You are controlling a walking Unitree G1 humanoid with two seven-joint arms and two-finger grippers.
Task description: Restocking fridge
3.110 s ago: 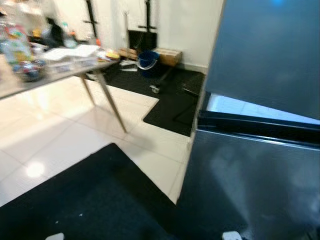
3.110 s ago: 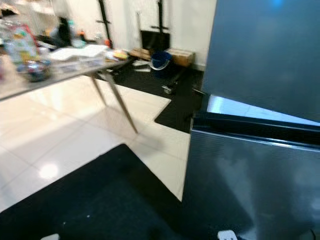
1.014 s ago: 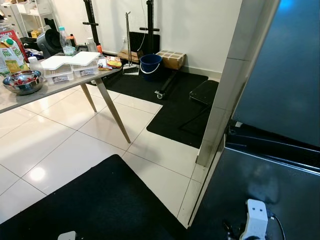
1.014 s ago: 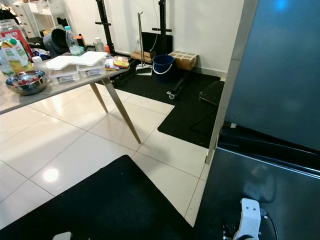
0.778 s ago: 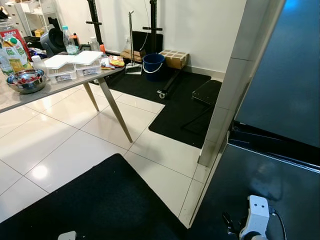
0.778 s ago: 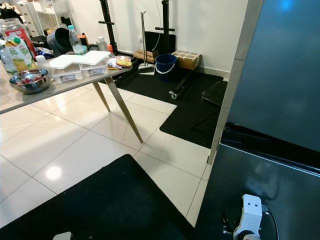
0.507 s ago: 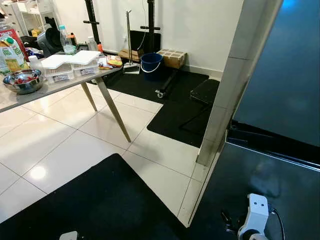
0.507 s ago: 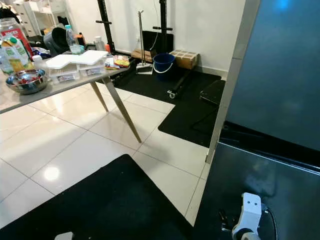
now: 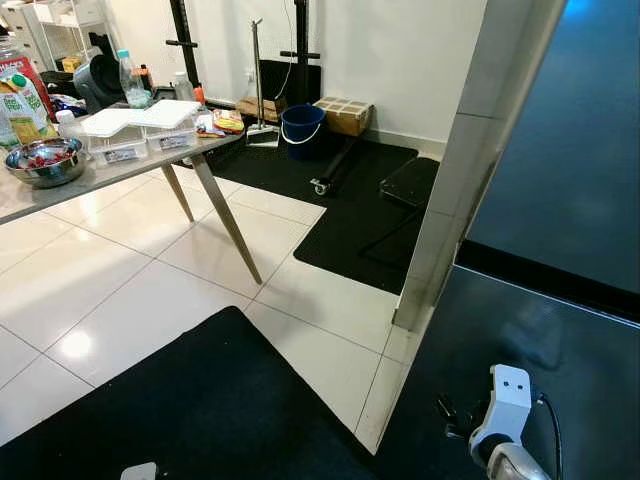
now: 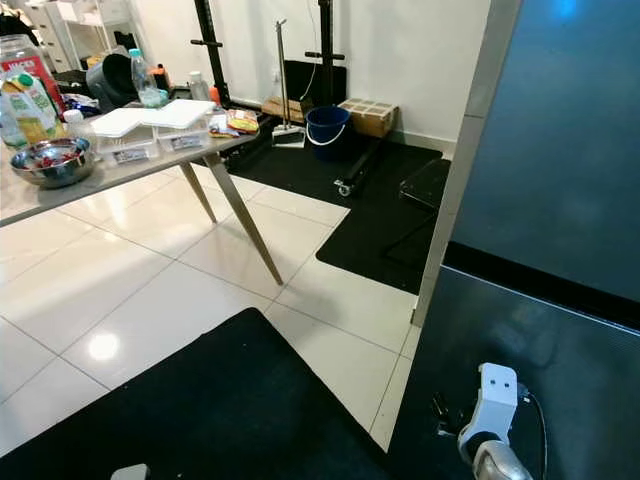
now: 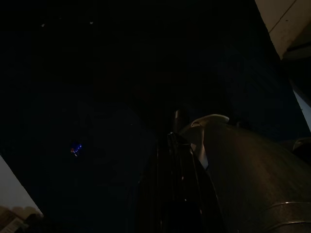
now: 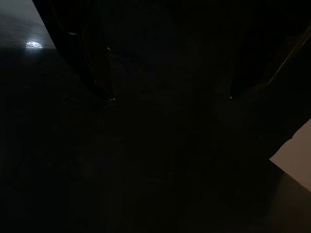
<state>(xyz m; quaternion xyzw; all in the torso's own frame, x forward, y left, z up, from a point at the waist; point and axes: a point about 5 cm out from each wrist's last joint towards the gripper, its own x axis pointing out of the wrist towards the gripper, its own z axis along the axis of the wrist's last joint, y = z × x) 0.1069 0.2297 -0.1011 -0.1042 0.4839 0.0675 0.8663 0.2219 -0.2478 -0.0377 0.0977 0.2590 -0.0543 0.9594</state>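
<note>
The dark fridge [image 9: 560, 180] stands at the right, with its upper door [image 10: 565, 140] and lower door [image 9: 530, 340] both flush. My right wrist [image 9: 508, 400] hangs low in front of the lower door. In the dim right wrist view my right gripper [image 12: 167, 97] is open, its two black fingers [image 12: 85, 63] spread wide with nothing between them. Food for stocking sits on the grey table [image 9: 20, 195] at the left: a steel bowl [image 9: 42, 162], clear lidded boxes [image 9: 140, 125], a juice carton [image 9: 18, 100] and a bottle [image 9: 127, 80]. My left gripper [image 11: 171, 145] hangs idle in the dark.
A black mat [image 9: 200, 400] lies under me on the white tile floor [image 9: 110, 280]. Another black mat [image 9: 340, 200] reaches to the back wall, with a blue bucket [image 9: 300, 128], a cardboard box [image 9: 345, 115] and a black stand base [image 9: 410, 185] on it.
The camera has steadied after a blurred turn. The bright gap between the fridge's upper and lower doors has closed up. My right wrist has moved well over, risen and turned.
</note>
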